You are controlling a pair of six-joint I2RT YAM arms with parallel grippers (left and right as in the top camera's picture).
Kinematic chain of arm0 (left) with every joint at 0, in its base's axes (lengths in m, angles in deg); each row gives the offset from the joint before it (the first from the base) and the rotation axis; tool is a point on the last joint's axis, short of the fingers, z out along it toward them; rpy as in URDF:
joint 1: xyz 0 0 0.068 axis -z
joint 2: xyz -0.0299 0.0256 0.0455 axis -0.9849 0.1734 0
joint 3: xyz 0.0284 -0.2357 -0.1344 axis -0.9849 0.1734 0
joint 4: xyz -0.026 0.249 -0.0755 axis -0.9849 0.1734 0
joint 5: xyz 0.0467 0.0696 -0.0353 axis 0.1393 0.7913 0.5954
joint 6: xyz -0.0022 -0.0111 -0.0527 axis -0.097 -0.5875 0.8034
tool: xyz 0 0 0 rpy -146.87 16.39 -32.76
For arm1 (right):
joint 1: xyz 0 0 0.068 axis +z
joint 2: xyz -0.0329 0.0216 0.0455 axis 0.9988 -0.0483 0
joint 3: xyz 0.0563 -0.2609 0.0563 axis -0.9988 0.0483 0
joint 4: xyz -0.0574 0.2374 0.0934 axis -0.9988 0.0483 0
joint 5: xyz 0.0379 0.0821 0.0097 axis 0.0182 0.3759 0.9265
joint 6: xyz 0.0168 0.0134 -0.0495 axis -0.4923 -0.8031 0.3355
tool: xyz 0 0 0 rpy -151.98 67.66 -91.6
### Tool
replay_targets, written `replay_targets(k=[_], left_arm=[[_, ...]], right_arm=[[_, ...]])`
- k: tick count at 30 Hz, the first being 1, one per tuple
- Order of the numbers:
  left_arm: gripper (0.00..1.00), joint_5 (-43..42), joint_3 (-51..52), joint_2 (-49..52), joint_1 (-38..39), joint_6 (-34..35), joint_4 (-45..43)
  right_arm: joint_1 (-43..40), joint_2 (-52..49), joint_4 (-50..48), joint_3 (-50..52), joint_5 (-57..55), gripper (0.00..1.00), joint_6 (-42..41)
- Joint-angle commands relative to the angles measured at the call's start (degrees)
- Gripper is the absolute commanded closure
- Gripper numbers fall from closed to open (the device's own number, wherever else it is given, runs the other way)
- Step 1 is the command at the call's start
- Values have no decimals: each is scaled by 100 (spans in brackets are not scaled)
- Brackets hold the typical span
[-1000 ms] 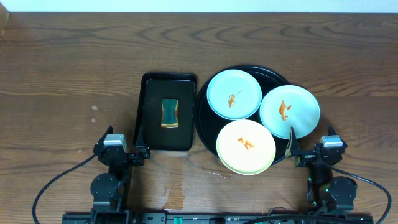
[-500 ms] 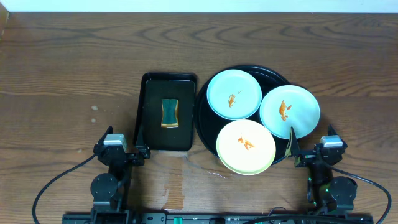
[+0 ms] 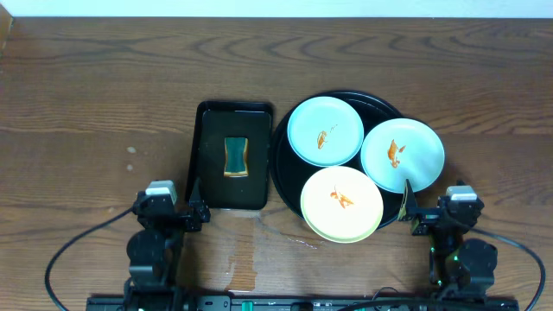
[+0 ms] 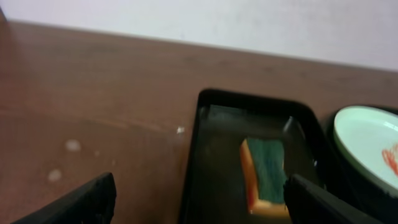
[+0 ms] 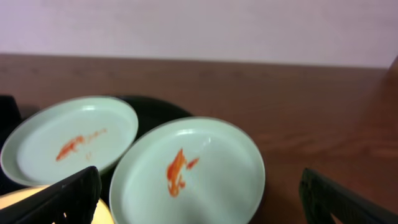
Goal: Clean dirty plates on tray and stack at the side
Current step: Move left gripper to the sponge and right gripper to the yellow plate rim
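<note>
Plates, all three smeared orange, lay on the round black tray right of the table's middle. At the near edge, the left gripper stood wide and empty, facing a small rectangular tray whose sponge seemed set within its reach. Rightward came the far mint plate, the yellow plate overhanging the near rim, and the right mint plate overhanging the right rim. The right gripper gaped empty beside it. Brown wood surface; pale wall beyond.
</note>
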State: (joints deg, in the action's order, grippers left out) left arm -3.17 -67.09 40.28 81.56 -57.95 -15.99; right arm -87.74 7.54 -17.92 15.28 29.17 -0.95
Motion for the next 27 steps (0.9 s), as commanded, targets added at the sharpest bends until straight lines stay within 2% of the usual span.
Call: replay_targets(k=[1,6,16,21,27], left_arm=[[13,28,-634,638,-35,74,146],[13,22,-1515,1895,-35,76,570],[13,-431,-3327,3982,-33,74,2020],[13,-431,-4030,4680,-35,74,2940],[13,-407,-4146,4800,-35,74,2876]], right_arm=[[-37,-509,101,-474,-68,1,-129],[-37,-1657,356,-1187,0,1,-273],[-37,-4406,2100,-3176,105,1,-208],[-37,-5451,2378,-3812,372,1,-273],[-37,-5941,2186,-3838,1128,1,-293]])
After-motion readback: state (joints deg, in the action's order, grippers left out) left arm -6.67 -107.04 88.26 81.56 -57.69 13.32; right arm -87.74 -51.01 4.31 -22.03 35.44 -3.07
